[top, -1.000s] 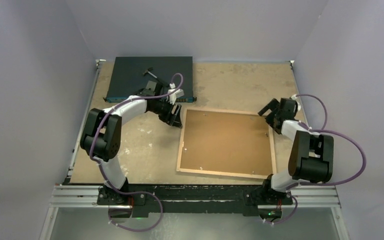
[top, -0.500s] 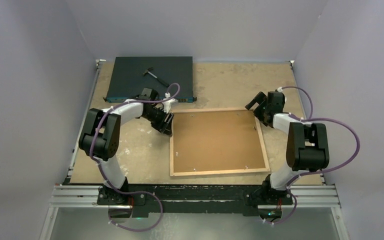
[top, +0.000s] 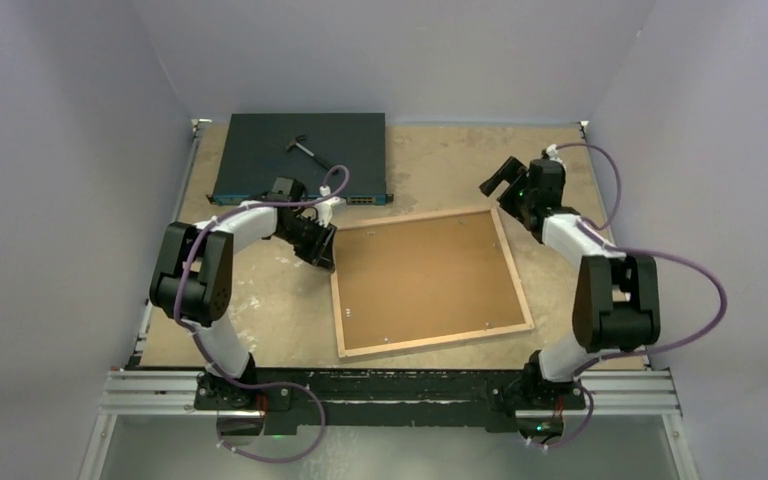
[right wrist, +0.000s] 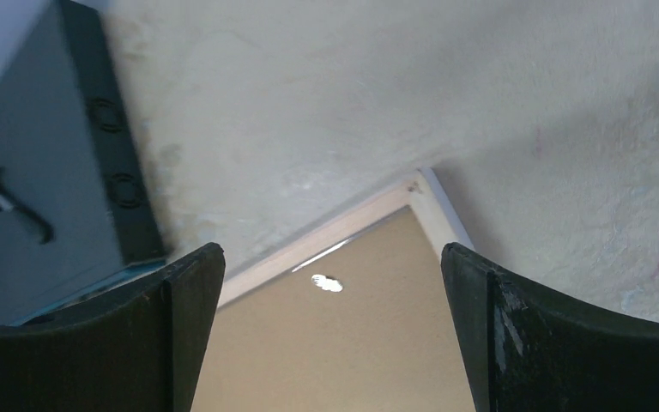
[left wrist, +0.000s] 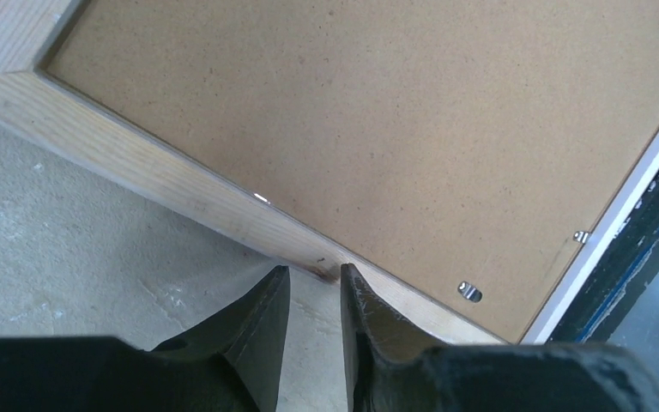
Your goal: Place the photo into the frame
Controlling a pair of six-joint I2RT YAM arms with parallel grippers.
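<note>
In the middle of the desk (top: 440, 160), a little toward the right edge and skewed to it, the large thin-railed picture frame of light wood (top: 337, 300) lies face down, its plain brown backing board (top: 425, 280) uppermost. Small metal tabs (left wrist: 469, 292) sit along the board's edge. We see no photo anywhere; whether it lies under the board we cannot tell.

The left fingers (top: 324, 252) are low at the frame's left rail, near its far corner. In the left wrist view they stand nearly together, with only a narrow slit and nothing in it, their tips just at the rail's outer edge. The right fingers (top: 500, 180) hang spread wide above the frame's far right corner, gripping nothing.

We judge the frame stiff and fairly light, but broad and flat to the desk, so there is little to get under. A pinch across one thin rail, top and outer side, looks the best hold. The face underneath may be fragile, so we would lift it gently and keep it level.

At the far left corner lies a dark flat box (top: 260, 160) with a small black tool (top: 307, 150) on it.
</note>
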